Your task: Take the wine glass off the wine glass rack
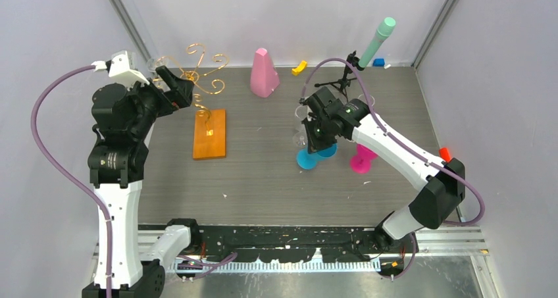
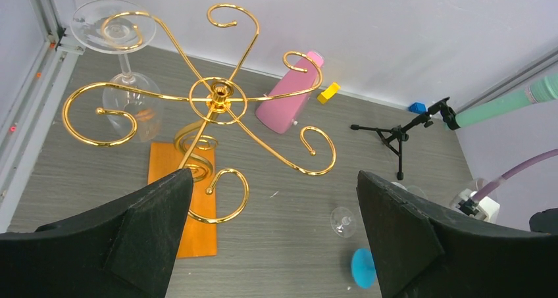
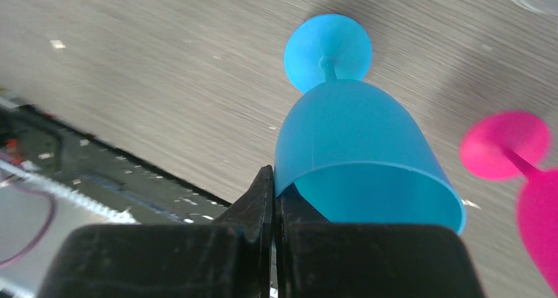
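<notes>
The wine glass rack [image 2: 217, 100] is gold wire with curled arms on an orange-brown wooden base [image 1: 209, 133]. A clear wine glass [image 2: 126, 68] hangs upside down from the rack's far-left curl, its foot on top. My left gripper [image 2: 272, 179] is open and empty, above the near side of the rack and apart from the clear glass. It sits at the rack's top left in the top view [image 1: 181, 87]. My right gripper [image 3: 273, 179] is shut on the rim of a blue wine glass [image 3: 355, 140], which is tilted with its foot toward the table.
A pink wine glass [image 1: 360, 160] is right of the blue one, and a clear glass [image 2: 343, 220] stands near them. At the back are a pink cone-shaped object [image 1: 264, 73], a yellow block [image 1: 299, 66], a blue block [image 1: 378, 62] and a black tripod [image 1: 342, 84] with a mint-green tube [image 1: 376, 41].
</notes>
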Action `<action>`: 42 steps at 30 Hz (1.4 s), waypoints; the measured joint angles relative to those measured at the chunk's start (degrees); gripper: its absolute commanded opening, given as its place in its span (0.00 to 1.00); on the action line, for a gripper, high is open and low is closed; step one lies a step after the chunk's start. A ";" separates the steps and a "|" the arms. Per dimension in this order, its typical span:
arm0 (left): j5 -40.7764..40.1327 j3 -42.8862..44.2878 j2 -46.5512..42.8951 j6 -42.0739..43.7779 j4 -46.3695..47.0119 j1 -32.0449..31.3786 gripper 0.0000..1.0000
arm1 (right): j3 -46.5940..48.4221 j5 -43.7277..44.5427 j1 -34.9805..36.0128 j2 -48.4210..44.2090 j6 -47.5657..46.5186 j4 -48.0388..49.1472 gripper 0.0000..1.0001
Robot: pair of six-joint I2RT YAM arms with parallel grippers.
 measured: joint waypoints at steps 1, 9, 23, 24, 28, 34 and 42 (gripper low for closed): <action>0.02 -0.02 0.07 -0.02 0.00 0.00 0.98 | 0.00 1.90 0.00 0.07 0.02 -1.16 0.00; 0.87 -0.22 1.03 -1.18 0.31 0.00 0.98 | 0.00 14.14 -2.29 1.11 0.31 -6.95 0.00; 0.70 -0.11 8.24 -2.19 -0.48 0.00 0.99 | -0.35 17.14 -4.61 4.37 0.46 -7.98 0.01; 0.44 -0.07 8.24 -2.27 -0.44 0.00 0.99 | -0.35 17.11 -4.61 4.37 0.46 -8.13 0.01; -0.68 -0.02 8.24 -2.34 -0.46 0.11 0.99 | -0.35 16.57 -4.92 4.28 0.44 -9.09 0.01; -3.41 0.24 8.46 -2.32 -0.42 2.34 1.00 | -0.35 14.45 -4.98 3.17 0.39 -10.32 0.02; -6.58 0.24 9.49 -2.27 -0.35 3.80 1.00 | -0.37 11.91 -4.98 2.03 0.24 -10.62 0.16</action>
